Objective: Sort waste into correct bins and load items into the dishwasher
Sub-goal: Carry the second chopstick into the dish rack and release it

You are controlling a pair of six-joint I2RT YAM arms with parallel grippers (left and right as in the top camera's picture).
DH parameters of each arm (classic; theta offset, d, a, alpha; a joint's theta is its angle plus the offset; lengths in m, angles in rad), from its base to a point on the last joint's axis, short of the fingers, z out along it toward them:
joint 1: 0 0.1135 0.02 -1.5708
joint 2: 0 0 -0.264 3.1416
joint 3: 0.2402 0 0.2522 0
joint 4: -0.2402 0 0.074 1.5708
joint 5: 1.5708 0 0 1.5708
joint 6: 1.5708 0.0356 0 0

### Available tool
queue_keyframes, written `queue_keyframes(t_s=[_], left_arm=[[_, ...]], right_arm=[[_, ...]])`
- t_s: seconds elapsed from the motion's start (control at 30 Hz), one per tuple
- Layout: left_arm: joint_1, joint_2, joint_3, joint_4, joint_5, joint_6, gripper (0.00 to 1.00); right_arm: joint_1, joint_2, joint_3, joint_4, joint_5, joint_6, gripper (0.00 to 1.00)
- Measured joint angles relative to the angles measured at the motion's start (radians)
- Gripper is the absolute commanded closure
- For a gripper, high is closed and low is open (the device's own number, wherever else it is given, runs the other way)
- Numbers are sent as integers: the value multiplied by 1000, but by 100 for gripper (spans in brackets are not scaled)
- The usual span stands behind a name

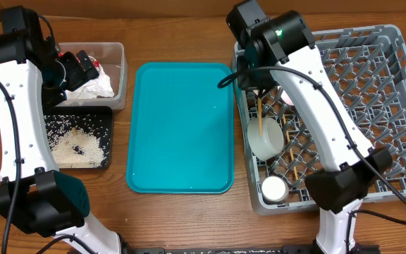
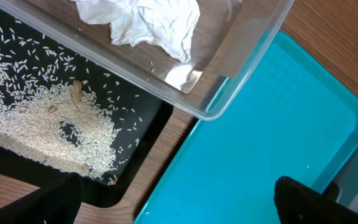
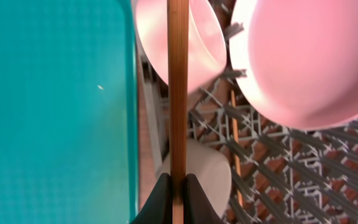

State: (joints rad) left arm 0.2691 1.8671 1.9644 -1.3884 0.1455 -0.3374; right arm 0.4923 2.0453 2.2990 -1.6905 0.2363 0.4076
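My right gripper (image 1: 259,93) (image 3: 178,186) is shut on a wooden chopstick (image 3: 178,81) (image 1: 259,113), held above the left side of the grey dish rack (image 1: 372,85). In the rack are a pale bowl (image 1: 266,137), a white cup (image 1: 273,188) and a second chopstick (image 3: 234,143). The right wrist view shows two pink bowls (image 3: 197,37) (image 3: 309,56). My left gripper (image 1: 83,67) (image 2: 176,208) is open and empty by the clear tub (image 1: 122,70), which holds the crumpled napkin (image 2: 148,22). The black tray (image 1: 106,116) holds rice scraps (image 2: 42,118). I cannot make out the wrapper.
The flat teal tray (image 1: 182,127) lies between the bins and the rack, bare but for a few specks. Wooden table shows around it. The right arm crosses over the rack's left half and hides part of it.
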Motion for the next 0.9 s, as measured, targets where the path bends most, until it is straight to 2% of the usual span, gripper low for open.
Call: queue_keyframes(t_s=[0.13,0.33,0.6,0.8,0.9], left_arm=[[0,0,0,0,0,0,0],[0,0,0,0,0,0,0],[0,0,0,0,0,0,0],[0,0,0,0,0,0,0],[0,0,0,0,0,0,0]], right_arm=[[-26,-111,-159,0,-1,7,96],[-156,-290,-440,41,16,27,96],[-169,-276,-773,225,66,34,94],[-194,-274,-870,267,86,30,93],[-226,-274,-875,268,95,27,84]])
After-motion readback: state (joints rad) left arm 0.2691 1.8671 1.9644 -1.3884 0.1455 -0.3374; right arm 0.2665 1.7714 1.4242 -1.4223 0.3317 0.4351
